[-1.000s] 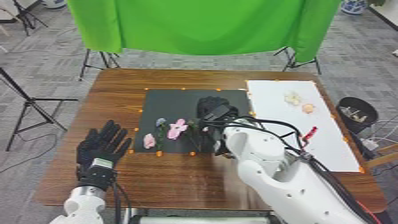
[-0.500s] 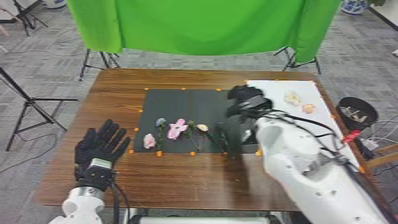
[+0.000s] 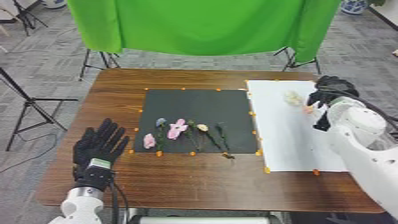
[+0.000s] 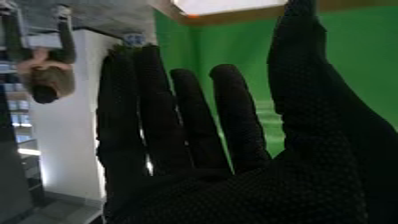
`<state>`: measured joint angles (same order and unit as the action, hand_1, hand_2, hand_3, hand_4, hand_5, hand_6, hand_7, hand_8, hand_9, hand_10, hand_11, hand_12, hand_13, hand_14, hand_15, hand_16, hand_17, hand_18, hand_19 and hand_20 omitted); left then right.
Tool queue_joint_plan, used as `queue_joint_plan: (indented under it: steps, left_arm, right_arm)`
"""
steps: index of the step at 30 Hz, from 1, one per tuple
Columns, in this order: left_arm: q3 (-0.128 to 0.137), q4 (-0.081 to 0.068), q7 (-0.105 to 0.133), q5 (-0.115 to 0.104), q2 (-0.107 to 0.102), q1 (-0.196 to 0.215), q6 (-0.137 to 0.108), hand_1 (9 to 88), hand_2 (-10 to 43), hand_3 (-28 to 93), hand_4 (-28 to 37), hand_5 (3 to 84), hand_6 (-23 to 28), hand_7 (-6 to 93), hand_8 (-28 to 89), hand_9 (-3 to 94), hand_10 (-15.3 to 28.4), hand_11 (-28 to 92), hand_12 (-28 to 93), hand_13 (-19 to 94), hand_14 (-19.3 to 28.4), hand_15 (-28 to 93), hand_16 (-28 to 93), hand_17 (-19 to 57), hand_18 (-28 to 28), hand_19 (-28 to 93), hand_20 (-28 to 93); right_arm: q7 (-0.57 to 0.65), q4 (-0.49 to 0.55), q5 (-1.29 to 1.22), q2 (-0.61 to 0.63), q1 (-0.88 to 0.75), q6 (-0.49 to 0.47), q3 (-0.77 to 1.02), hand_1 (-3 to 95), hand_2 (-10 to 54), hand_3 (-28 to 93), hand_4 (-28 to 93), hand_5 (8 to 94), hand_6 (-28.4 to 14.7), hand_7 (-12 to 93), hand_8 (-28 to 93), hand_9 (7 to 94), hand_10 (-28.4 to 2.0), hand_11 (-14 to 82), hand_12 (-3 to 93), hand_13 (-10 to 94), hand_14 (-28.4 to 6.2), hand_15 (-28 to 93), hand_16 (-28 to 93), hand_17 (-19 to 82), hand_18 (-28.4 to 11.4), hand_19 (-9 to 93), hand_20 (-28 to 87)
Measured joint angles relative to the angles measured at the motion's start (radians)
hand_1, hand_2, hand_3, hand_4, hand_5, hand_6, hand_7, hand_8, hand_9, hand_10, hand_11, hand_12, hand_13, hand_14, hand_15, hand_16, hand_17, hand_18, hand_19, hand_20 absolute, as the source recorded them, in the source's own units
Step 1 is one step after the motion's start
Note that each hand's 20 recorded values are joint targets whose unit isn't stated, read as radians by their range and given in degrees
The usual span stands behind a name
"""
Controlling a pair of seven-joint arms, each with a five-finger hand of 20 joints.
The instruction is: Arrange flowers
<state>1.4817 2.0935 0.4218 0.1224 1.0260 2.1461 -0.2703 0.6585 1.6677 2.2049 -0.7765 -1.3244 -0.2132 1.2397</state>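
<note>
In the head view, my right hand [image 3: 334, 91] is over the right edge of the white sheet [image 3: 298, 140], beside a peach flower [image 3: 309, 109] and a pale cream flower [image 3: 292, 98]. The right wrist view shows this hand [image 4: 191, 135] open, its fingers straight and nothing in them. On the dark mat [image 3: 191, 102] lie a pink flower [image 3: 149, 141], a bluish flower [image 3: 161, 122], a larger pink flower [image 3: 178, 128], a cream flower [image 3: 202, 127] and a green stem [image 3: 222, 137]. My left hand [image 3: 96, 147] hovers open over the table's left side, left of the mat.
The brown wooden table [image 3: 195, 185] carries small orange markers round the mat and sheet. A green cloth [image 3: 204, 25] hangs behind the table. Black stands rise behind and left of it.
My right hand has moved from above the mat to the right, over the white sheet's edge, uncovering the cream flower and green stem. The left hand has stayed nearly still.
</note>
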Motion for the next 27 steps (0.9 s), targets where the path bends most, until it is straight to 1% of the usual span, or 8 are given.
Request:
queue_joint_plan:
  steps: [5, 9, 12, 13, 16, 18, 24, 27]
  left_arm:
    - [-0.008, 0.001, 0.003, -0.006, 0.000, -0.005, -0.005, 29.1, 17.7, 74, -28.3, 42.2, 9.6, 21.6, -11, 33.7, 15.6, 30, 11, 25, 16.5, 46, -9, -6.9, 14.5, 39, 10]
    - [-0.013, 0.002, 0.004, -0.009, 0.000, -0.008, -0.006, 29.1, 18.4, 74, -28.3, 42.3, 9.6, 21.5, -11, 33.8, 15.8, 30, 11, 25, 16.5, 46, -9, -6.9, 14.5, 39, 10]
    - [-0.013, 0.002, 0.002, -0.009, 0.001, -0.010, -0.007, 29.0, 18.6, 74, -28.3, 42.3, 9.6, 21.6, -11, 33.9, 15.8, 30, 11, 25, 16.5, 46, -9, -6.9, 14.5, 39, 10]
    - [-0.013, 0.002, 0.002, -0.009, 0.002, -0.012, -0.007, 29.0, 18.6, 74, -28.3, 42.3, 9.6, 21.6, -11, 33.9, 15.8, 30, 11, 25, 16.6, 46, -9, -6.9, 14.5, 39, 10]
    - [-0.014, 0.002, 0.000, -0.009, 0.005, -0.016, -0.007, 28.9, 18.6, 74, -28.3, 42.4, 9.6, 21.5, -11, 33.9, 15.8, 30, 11, 25, 16.6, 46, -10, -6.9, 14.6, 39, 10]
    - [-0.015, 0.002, -0.002, -0.009, 0.007, -0.018, -0.007, 28.9, 18.7, 74, -28.3, 42.4, 9.6, 21.5, -11, 33.9, 15.8, 30, 11, 25, 16.6, 46, -10, -7.0, 14.6, 40, 10]
    - [-0.015, 0.001, -0.008, -0.008, 0.013, -0.018, -0.007, 28.8, 18.7, 74, -28.3, 42.4, 9.7, 21.5, -11, 33.9, 15.8, 30, 11, 25, 16.6, 46, -10, -7.0, 14.6, 40, 10]
    - [-0.014, 0.001, -0.011, -0.008, 0.015, -0.017, -0.007, 28.8, 18.7, 74, -28.3, 42.4, 9.7, 21.5, -11, 33.9, 15.7, 30, 11, 25, 16.6, 46, -10, -7.0, 14.6, 40, 10]
  right_arm:
    - [-0.004, -0.073, -0.021, -0.008, 0.063, -0.021, -0.068, 46.2, -9.5, 80, -28, 43.1, -2.9, 15, -13, 44.6, -11.5, 7.3, 10.8, 49, -11.4, 21, 17, 25, -19.2, 68, 24]
    - [-0.004, -0.118, -0.042, -0.025, 0.086, -0.084, -0.090, 46.3, -9.5, 80, -28, 43.1, -2.9, 15, -13, 44.6, -11.5, 7.5, 10.6, 49, -11.4, 21, 17, 25, -19.2, 68, 24]
    - [0.000, -0.150, -0.064, -0.037, 0.095, -0.133, -0.102, 53.9, -9.5, 78, -28, 51.3, -0.3, 16, -14, 56.8, -9.6, 9.3, 11.5, 60, -8.6, 21, 19, 27, -17.9, 70, 25]
    - [0.001, -0.159, -0.069, -0.041, 0.095, -0.138, -0.104, 56.0, -9.5, 74, -28, 55.5, 1.1, 17, -14, 62.5, -9.2, 10.2, 12.9, 63, -7.8, 19, 25, 28, -17.6, 70, 26]
    - [0.003, -0.161, -0.070, -0.045, 0.091, -0.107, -0.104, 61.4, -9.5, 65, -28, 70.4, 2.8, 21, -4, 79.7, -8.2, 5.1, 26.8, 70, -6.0, 15, 36, 29, -17.1, 70, 30]
    - [0.003, -0.158, -0.070, -0.048, 0.082, -0.061, -0.098, 64.5, -9.5, 60, -28, 77.0, 3.5, 25, 1, 88.3, -7.8, 5.9, 35.6, 74, -5.3, 15, 41, 30, -16.7, 70, 32]
    - [0.000, -0.134, -0.060, -0.052, 0.038, -0.004, -0.079, 66.9, -9.5, 57, -28, 79.6, 3.4, 26, 3, 91.4, -7.4, 7.3, 39.8, 76, -5.2, 15, 43, 30, -16.5, 70, 33]
    - [-0.010, -0.115, -0.044, -0.051, 0.015, 0.007, -0.071, 63.9, -9.5, 62, -28, 79.5, 2.9, 26, 4, 91.6, -8.0, 6.8, 39.2, 76, -5.4, 15, 43, 31, -17.2, 70, 33]
